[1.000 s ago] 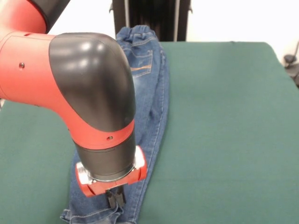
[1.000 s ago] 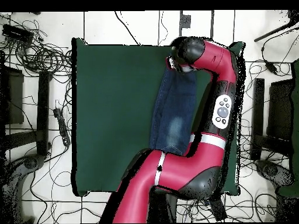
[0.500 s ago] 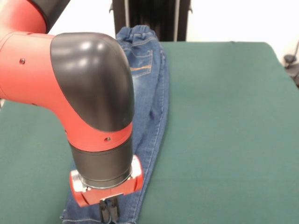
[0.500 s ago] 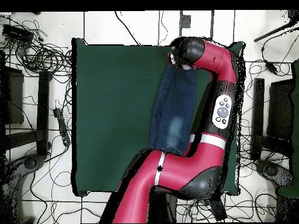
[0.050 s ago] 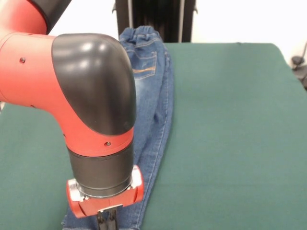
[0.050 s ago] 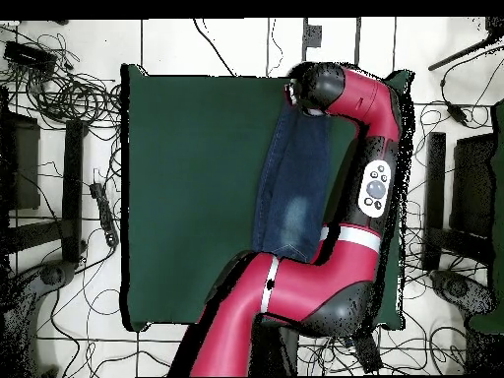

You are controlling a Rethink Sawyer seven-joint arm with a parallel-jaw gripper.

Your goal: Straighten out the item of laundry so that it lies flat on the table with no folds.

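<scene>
We see the jeans (image 5: pixel 153 103) lying long on the surface (image 5: pixel 230 120) (legs stacked, not spread); our tool (image 5: pixel 107 221) pinches the cuffs.

One camera stands low across the worktop (image 5: pixel 230 134), close to the arm (image 5: pixel 91 96), which fills much of its picture. The other looks straight down from high above (turned half round), taking in the whole worktop (image 6: pixel 187 177). Both share the jeans (image 5: pixel 156 96) and the arm (image 6: pixel 369 128).
</scene>
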